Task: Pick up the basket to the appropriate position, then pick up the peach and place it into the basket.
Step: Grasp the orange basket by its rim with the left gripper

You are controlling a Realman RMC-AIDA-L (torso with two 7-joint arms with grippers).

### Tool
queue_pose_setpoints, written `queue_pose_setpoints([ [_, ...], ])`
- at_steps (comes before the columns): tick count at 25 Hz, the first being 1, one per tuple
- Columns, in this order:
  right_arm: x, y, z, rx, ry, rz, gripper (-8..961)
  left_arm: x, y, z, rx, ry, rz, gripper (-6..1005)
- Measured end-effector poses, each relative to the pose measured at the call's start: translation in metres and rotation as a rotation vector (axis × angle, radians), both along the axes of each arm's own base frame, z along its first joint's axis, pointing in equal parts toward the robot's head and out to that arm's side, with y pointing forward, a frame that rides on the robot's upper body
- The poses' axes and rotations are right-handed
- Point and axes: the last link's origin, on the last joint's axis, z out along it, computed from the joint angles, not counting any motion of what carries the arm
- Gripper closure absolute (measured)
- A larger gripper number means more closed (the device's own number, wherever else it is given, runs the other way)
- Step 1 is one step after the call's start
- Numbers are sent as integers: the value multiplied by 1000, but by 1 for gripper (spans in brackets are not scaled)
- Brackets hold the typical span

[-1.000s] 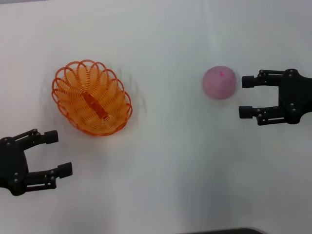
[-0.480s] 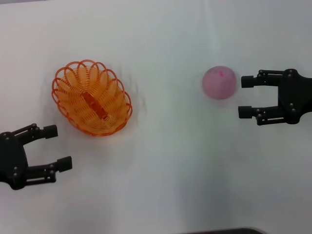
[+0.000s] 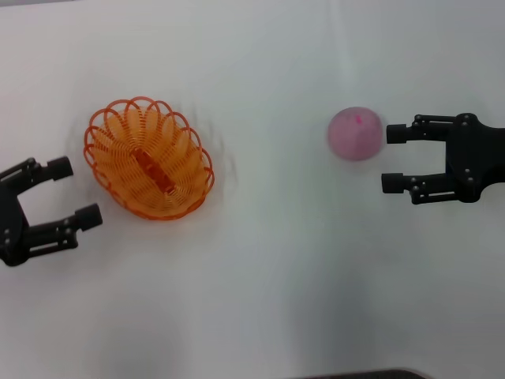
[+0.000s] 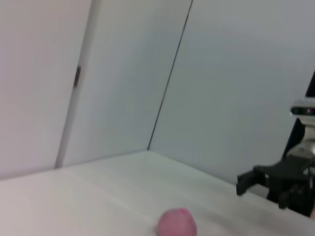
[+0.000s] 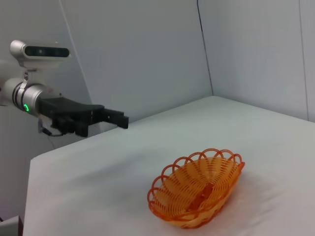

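The orange wire basket (image 3: 148, 158) rests on the white table at the left; it also shows in the right wrist view as the basket (image 5: 197, 194). My left gripper (image 3: 75, 191) is open just left of it, not touching, and is seen from afar as the left gripper (image 5: 115, 119). The pink peach (image 3: 356, 133) lies at the right, also seen as the peach (image 4: 177, 223). My right gripper (image 3: 391, 159) is open just right of the peach, its farther finger close to the fruit; it shows as the right gripper (image 4: 244, 181).
The white table (image 3: 268, 268) ends at a dark edge at the front. Grey walls stand behind it in both wrist views.
My left gripper has moved away from the front edge and leftward, now level with the basket. The right gripper has edged slightly toward the peach.
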Motion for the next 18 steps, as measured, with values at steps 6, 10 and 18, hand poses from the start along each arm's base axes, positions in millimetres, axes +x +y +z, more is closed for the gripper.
queue_pose_setpoints([
  [6,0,0,-2,-1,4,-4,101,8,12,-2,123,-53,-18,65],
  [10,1,-1,-3,-2,6,-9,101,8,17,1,233,-104,-15,65],
  [18,1,-4,-6,2,15,-11,102,12,34,-2,421,-200,-3,65],
])
